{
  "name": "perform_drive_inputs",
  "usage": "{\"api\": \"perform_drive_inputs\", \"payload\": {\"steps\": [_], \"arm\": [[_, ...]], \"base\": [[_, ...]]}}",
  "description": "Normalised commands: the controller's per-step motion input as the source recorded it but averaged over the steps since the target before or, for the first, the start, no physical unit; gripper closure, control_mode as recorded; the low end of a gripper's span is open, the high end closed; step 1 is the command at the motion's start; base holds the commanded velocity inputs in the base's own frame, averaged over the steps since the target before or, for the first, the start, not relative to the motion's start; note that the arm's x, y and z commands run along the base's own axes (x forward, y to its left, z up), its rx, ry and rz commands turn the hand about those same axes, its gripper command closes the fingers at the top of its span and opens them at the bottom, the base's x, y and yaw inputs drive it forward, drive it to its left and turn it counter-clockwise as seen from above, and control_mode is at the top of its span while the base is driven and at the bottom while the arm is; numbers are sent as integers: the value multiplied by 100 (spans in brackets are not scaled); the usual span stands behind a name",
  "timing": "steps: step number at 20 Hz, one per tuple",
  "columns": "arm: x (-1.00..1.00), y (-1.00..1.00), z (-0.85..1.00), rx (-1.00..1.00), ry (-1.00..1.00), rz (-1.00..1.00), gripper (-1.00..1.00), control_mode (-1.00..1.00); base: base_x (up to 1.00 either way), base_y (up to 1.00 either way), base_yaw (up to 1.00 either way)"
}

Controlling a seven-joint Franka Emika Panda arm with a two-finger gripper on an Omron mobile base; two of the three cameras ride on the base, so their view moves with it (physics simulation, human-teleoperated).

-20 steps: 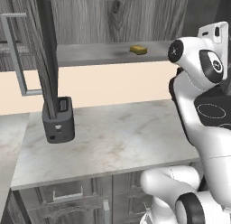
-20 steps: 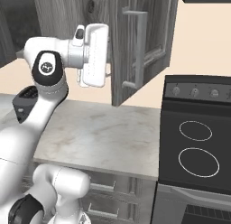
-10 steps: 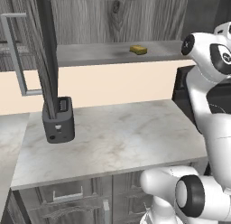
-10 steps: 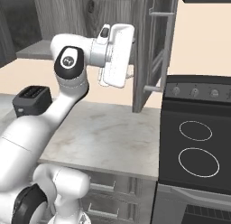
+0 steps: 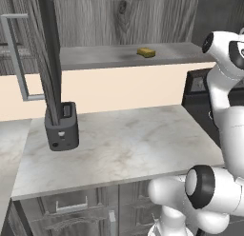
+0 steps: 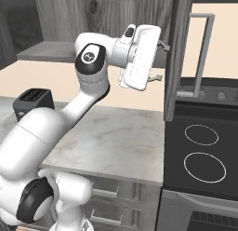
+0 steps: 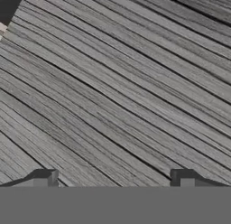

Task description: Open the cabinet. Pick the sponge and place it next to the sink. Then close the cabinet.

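A: Is the cabinet point(image 6: 179, 53) open?
B: Yes, both doors stand swung out; the sponge point(image 5: 146, 52) lies unpicked on its shelf, well apart from the hand point(image 7: 115, 180).
A: The hand?
B: Fingers wide, empty, facing wood grain. Picking, placing, closing remain.

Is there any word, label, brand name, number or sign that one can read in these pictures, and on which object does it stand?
None: no readable text appears anywhere.
The stove carries only two plain white burner rings and unmarked knobs.
The toaster, the cabinet doors and the sponge carry no lettering.
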Motion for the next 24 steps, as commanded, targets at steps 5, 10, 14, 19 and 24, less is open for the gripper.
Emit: {"api": "perform_drive_inputs", "payload": {"steps": [5,10,14,19,24], "arm": [[-21,-25,0,5,0,-3,-100,-100],[-27,9,0,12,-3,6,-100,-100],[-35,25,0,25,-14,7,-100,-100],[-15,67,0,24,-14,8,-100,-100],[0,90,0,22,-9,8,-100,-100]], "base": [[0,0,0],[0,0,0],[0,0,0],[0,0,0],[0,0,0]]}}
